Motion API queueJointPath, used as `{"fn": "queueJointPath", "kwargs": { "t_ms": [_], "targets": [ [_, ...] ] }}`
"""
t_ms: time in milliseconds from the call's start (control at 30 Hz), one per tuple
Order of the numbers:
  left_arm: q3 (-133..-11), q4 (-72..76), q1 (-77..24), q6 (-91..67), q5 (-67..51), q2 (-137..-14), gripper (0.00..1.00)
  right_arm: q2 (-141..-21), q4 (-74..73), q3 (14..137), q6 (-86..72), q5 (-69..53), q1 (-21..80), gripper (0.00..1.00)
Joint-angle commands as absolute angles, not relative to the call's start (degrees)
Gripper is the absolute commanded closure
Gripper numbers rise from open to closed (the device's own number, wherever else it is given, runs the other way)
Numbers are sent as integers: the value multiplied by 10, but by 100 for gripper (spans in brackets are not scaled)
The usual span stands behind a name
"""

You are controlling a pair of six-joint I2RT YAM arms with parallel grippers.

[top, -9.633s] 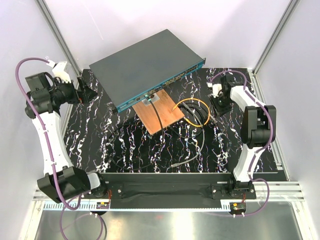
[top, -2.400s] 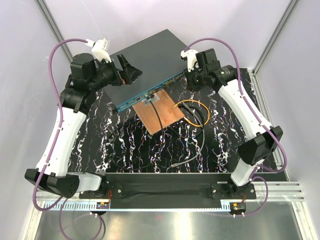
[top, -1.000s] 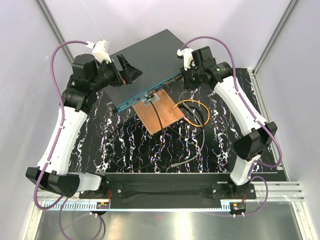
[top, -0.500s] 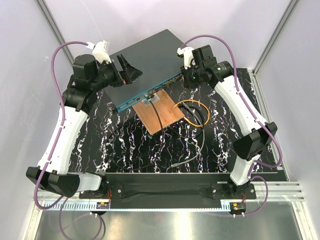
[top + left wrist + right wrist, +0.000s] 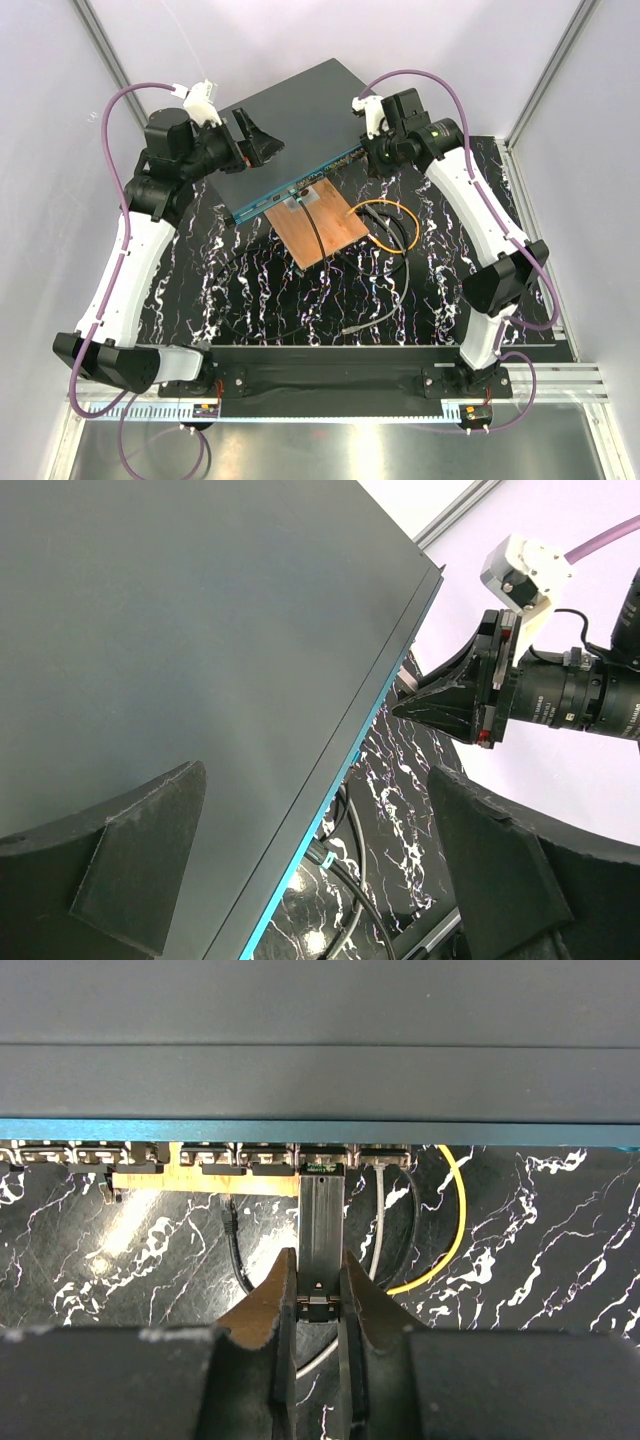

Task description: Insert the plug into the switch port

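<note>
The switch [image 5: 290,125] is a flat dark blue-grey box with a teal front edge [image 5: 320,1132] over a row of sockets. My right gripper [image 5: 318,1295] is shut on a grey metal plug [image 5: 322,1225] and holds it straight at the front face. The plug's far end meets a socket [image 5: 322,1165]; how deep it sits is hidden. In the top view the right gripper [image 5: 370,160] is at the switch's right front. My left gripper [image 5: 256,141] is open and empty above the switch top [image 5: 180,630], fingers [image 5: 135,865] spread well back from the teal edge.
A brown wooden board [image 5: 322,225] lies against the switch's front. A yellow cable loop [image 5: 385,225], black cables and a grey cable [image 5: 375,318] with a loose end lie on the black marble mat [image 5: 250,280]. White walls and frame posts close in the sides.
Both arms swung in from the sides to the switch. Over the last second the right gripper edged closer to the front face with the plug; the left arm stayed still.
</note>
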State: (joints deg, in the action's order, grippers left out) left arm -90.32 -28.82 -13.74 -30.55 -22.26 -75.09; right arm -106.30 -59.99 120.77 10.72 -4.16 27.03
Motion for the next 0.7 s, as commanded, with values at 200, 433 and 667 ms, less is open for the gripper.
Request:
{"fn": "queueJointPath", "kwargs": {
  "t_ms": [200,433,667],
  "targets": [
    [-911,-258,-134,-314,-241,-753,1,-1085,-565,1260,118,-70,281,100],
    [-910,-257,-133,-315,-238,-752,1,-1077,-557,1274,108,-69,281,100],
    [-907,-256,-132,-320,-240,-753,1,-1073,-558,1270,111,-78,281,100]
  ]
}}
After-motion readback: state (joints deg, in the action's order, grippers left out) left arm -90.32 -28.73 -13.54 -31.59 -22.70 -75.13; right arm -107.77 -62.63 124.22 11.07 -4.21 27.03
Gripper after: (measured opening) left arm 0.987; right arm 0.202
